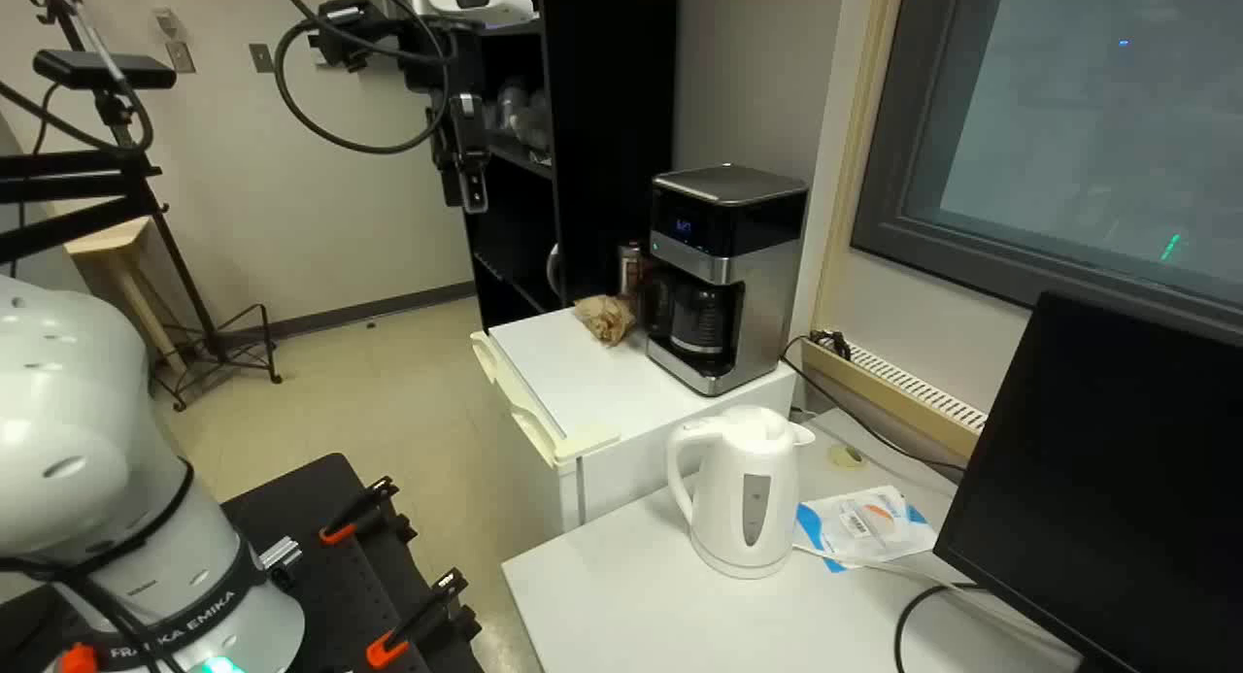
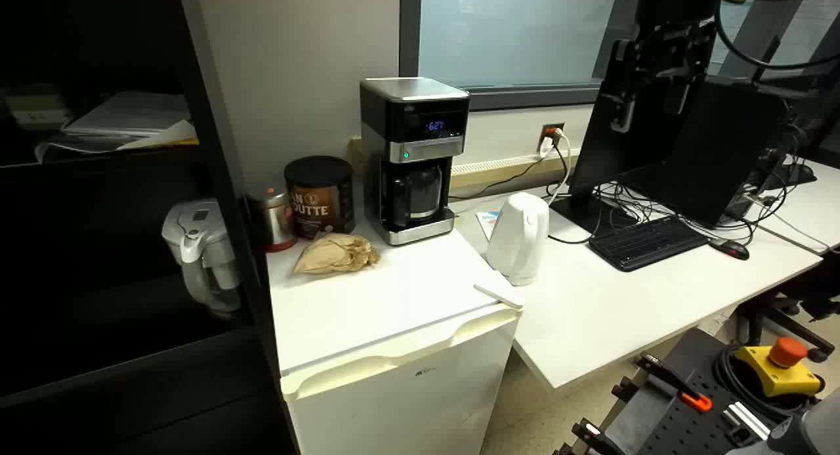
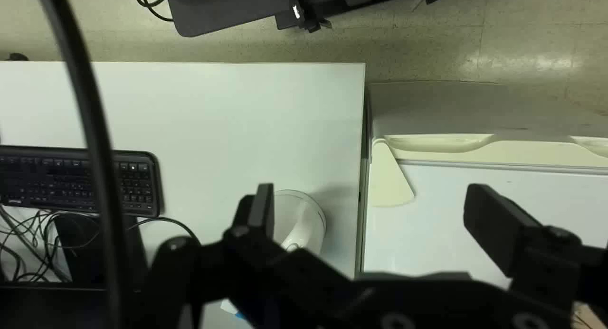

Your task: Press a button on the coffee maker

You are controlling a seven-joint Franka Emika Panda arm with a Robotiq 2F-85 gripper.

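The coffee maker is a black box with a silver-grey top and a dark glass carafe. It stands upright on a small white fridge in both exterior views. In an exterior view its front shows a lit blue display and a green light on the silver band. It is out of the wrist view. My gripper is open and empty, high in the air and apart from the coffee maker. In the wrist view its fingers are wide apart above the fridge and desk edges.
A white kettle stands on the desk beside the fridge. A brown paper bag, a coffee can and a metal canister are near the coffee maker. A monitor and a dark shelf flank the area.
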